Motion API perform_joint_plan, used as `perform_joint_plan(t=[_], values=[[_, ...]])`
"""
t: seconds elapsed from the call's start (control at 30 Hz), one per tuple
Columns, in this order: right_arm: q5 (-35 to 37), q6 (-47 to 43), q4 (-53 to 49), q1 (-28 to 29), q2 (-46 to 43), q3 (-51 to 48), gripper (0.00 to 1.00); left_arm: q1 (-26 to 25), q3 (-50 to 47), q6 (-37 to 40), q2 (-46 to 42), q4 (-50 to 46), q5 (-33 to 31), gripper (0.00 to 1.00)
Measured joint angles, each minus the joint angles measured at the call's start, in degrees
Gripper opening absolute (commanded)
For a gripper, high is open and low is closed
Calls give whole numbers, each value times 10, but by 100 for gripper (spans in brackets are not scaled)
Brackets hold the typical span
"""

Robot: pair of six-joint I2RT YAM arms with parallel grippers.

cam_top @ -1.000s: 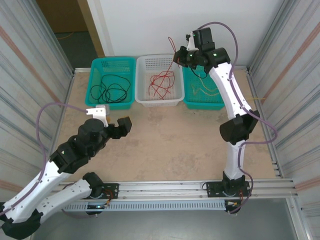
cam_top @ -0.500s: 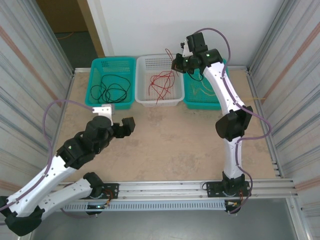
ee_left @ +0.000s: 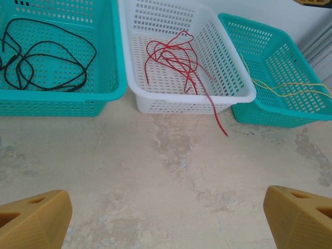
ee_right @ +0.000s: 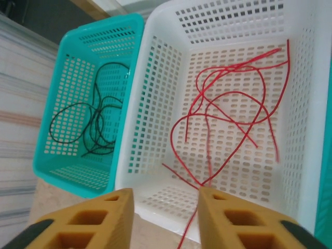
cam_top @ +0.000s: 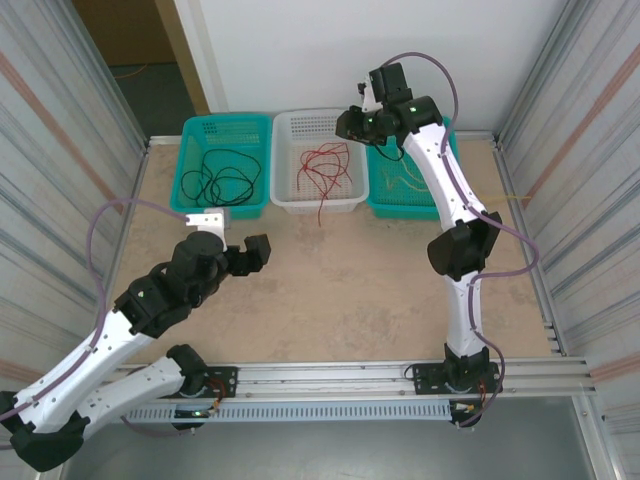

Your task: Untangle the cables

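The red cables (cam_top: 325, 165) lie in a loose bundle in the white basket (cam_top: 318, 205). One red end (ee_left: 220, 122) hangs over its front rim onto the table. Black cables (cam_top: 222, 180) lie in the left teal basket (cam_top: 190, 140), pale yellow cables (cam_top: 405, 180) in the right teal basket (cam_top: 440, 205). My right gripper (cam_top: 350, 122) hovers above the white basket's right back corner. It is open (ee_right: 166, 194), and a red strand (ee_right: 233, 104) runs past its right finger. My left gripper (cam_top: 228, 232) is open (ee_left: 168, 207) over bare table, short of the baskets.
The three baskets stand in a row against the back wall (cam_top: 300, 50). Corrugated metal panels (cam_top: 60, 150) close in both sides. The beige tabletop (cam_top: 340, 290) stretches between the baskets and the arm bases.
My right gripper has opened and let go of the red cable, which dropped into the white basket with one end over the rim. The left arm moved slightly, then held still.
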Motion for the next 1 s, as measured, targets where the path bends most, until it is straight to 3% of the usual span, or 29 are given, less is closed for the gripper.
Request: perform_joint_plan(t=[0.3,0.47,0.6,0.8,1.0], values=[[38,-19,-13,5,-53,-33,47,0,10,0,5,0,-4,96],[65,-29,15,33,-191,-188,50,0,17,0,22,0,-4,96],[75,-21,56,92,-276,-332,49,0,18,-2,35,-1,-4,95],[84,30,112,195,-260,-474,49,0,18,-7,39,-7,-4,95],[99,87,144,224,-202,-496,45,0,18,-13,37,-23,-4,95]])
